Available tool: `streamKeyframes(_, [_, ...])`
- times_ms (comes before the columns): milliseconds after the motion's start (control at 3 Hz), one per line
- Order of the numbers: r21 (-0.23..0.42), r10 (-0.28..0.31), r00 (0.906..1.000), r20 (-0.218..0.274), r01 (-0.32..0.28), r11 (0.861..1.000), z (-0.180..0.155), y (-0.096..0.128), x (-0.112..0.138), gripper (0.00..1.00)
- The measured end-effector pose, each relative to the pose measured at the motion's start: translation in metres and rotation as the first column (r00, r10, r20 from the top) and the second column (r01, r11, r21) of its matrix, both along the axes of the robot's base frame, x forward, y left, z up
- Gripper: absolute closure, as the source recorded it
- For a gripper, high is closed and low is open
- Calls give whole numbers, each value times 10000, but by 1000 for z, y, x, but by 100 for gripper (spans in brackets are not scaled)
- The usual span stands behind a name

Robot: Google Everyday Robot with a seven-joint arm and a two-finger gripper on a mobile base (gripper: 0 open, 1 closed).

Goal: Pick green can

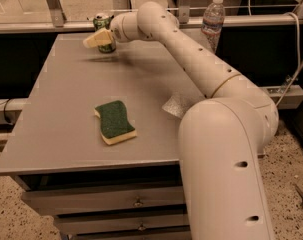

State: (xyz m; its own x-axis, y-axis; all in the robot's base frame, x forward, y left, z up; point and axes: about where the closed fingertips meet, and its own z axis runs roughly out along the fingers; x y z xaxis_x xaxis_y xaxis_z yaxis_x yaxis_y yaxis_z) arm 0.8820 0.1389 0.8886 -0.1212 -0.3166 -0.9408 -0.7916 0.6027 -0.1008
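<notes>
The green can [101, 22] stands upright near the far edge of the grey table [56, 114], left of centre. Its silver top shows above my gripper [97, 38]. The gripper reaches in from the right at the end of the long white arm and covers the can's middle. Only the can's top and its base show. I cannot tell whether the gripper touches the can.
A green-and-yellow sponge [114, 121] lies flat near the table's front. A clear water bottle [213, 20] stands at the back right, on the table. A metal rail [66, 26] runs behind the table. Drawers [136, 202] sit under the tabletop.
</notes>
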Motion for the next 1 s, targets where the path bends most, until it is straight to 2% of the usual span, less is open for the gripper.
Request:
streamKeyframes(333, [120, -37, 9999, 95, 35, 9999, 2, -2, 0, 16])
streamKeyframes(1000, [706, 42, 10000, 67, -46, 9975, 2, -5, -12, 63])
